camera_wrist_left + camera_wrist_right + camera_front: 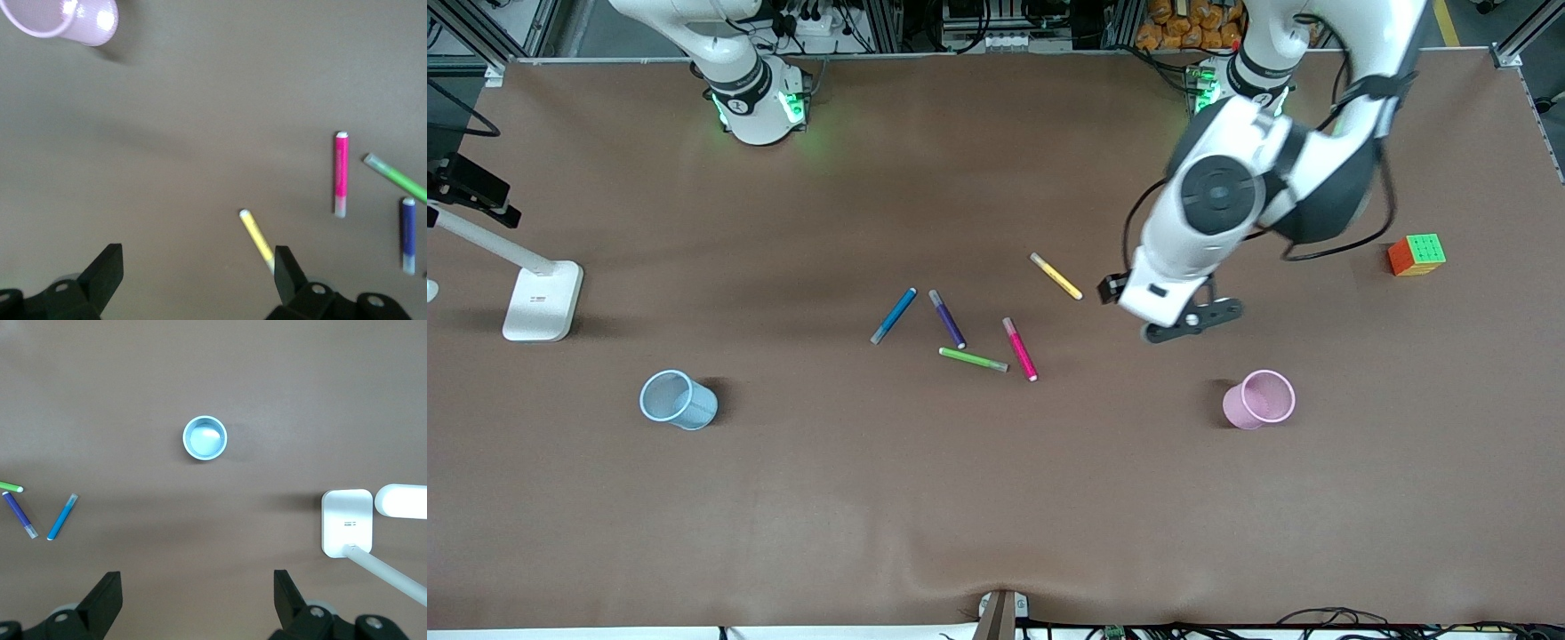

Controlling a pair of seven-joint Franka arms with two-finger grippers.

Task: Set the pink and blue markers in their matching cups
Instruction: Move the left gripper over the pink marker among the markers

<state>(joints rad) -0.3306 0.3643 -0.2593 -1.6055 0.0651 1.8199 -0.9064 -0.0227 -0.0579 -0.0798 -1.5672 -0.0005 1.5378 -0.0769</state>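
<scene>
The pink marker (1020, 348) lies mid-table, also in the left wrist view (341, 173). The blue marker (894, 316) lies toward the right arm's end of the pen cluster, also in the right wrist view (63, 517). The pink cup (1259, 399) (67, 19) stands upright toward the left arm's end. The blue cup (678, 400) (205, 438) stands upright toward the right arm's end. My left gripper (1192, 322) (198, 280) is open and empty over bare table between the yellow pen and the pink cup. My right gripper (198, 600) is open and empty, high above the table, partly in the front view at its left edge.
A dark purple pen (947, 318), a lime green pen (973, 359) and a yellow pen (1056, 276) lie among the markers. A colour cube (1416, 254) sits at the left arm's end. A white lamp base (538, 298) (347, 522) stands at the right arm's end.
</scene>
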